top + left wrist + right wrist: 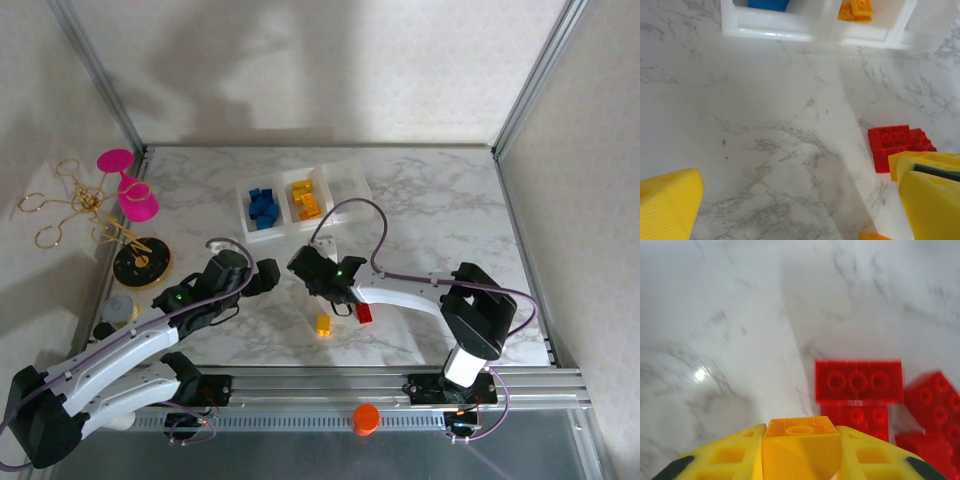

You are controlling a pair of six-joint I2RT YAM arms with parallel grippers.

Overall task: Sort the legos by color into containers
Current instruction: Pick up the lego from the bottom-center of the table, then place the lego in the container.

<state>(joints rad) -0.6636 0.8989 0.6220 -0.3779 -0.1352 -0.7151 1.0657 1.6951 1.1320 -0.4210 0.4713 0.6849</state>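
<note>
Now the right hand (800, 429) is closed narrow on a yellow brick (800, 446). Its two yellow fingers (752, 439) press against the brick's sides, low over the marble surface (430, 200). Just beyond that brick lies a cluster of red bricks (858, 381), touching one another. From the top camera they sit toward the near edge of the surface, about midway along it, partly hidden under the right arm. A loose yellow brick (323, 324) lies on the surface near them, a little closer to the near edge and apart from both hands.

The left hand (797, 172) is spread wide and holds nothing. Bare marble shows between its fingers, and in its wrist view the red bricks lie just beside its right finger (932, 205).

The containers (347, 183), three white bins joined in a row, stand toward the far edge of the surface, roughly midway along it. The bin nearest the left edge holds blue bricks (262, 206), and the middle bin holds a pile of yellow bricks (305, 200).

By the left edge stand a pink goblet-shaped toy (135, 190) and, nearer the near edge, a round black disc (140, 265), both well apart from the bricks.
</note>
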